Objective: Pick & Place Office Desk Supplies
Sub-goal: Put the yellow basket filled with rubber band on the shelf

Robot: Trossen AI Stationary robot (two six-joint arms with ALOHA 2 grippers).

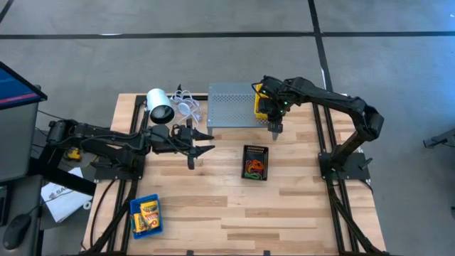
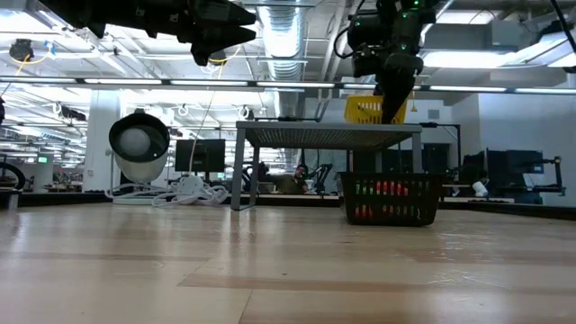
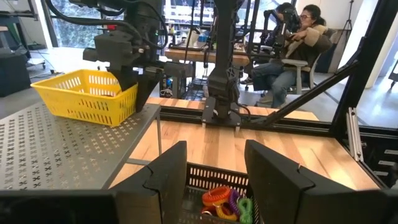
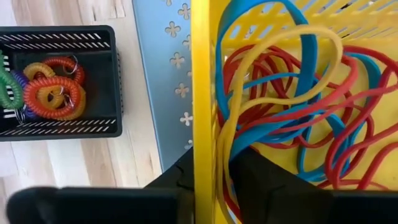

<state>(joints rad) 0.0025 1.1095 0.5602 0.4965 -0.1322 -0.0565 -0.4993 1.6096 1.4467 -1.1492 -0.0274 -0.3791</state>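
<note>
The yellow bin [image 1: 261,102] stands on the grey perforated stand [image 1: 231,105], holding red, blue and yellow rubber-band loops [image 4: 298,106]. My right gripper [image 1: 274,117] is above the bin's near side and shut on its wall. The black bin [image 1: 256,161] sits on the table in front of the stand and holds coiled loops [image 4: 53,93] in red, orange, purple and green. The blue bin [image 1: 146,215], near the table's near left corner, holds two yellow crayon boxes. My left gripper [image 1: 206,142] hovers open above the table, left of the black bin. My right gripper pinches the yellow bin's near wall at its rim [image 4: 202,143], one finger [image 4: 261,174] inside the bin and the other [image 4: 183,180] outside. The fingers come from above, pointing down. The bin's bottom [image 3: 81,112] appears to sit on the stand's perforated top.
A white cylinder [image 1: 160,107] with a white cable [image 1: 186,105] lies left of the stand. Bare wood spreads over the table's near half. Beyond the table's right edge a person [image 3: 298,37] sits on a chair.
</note>
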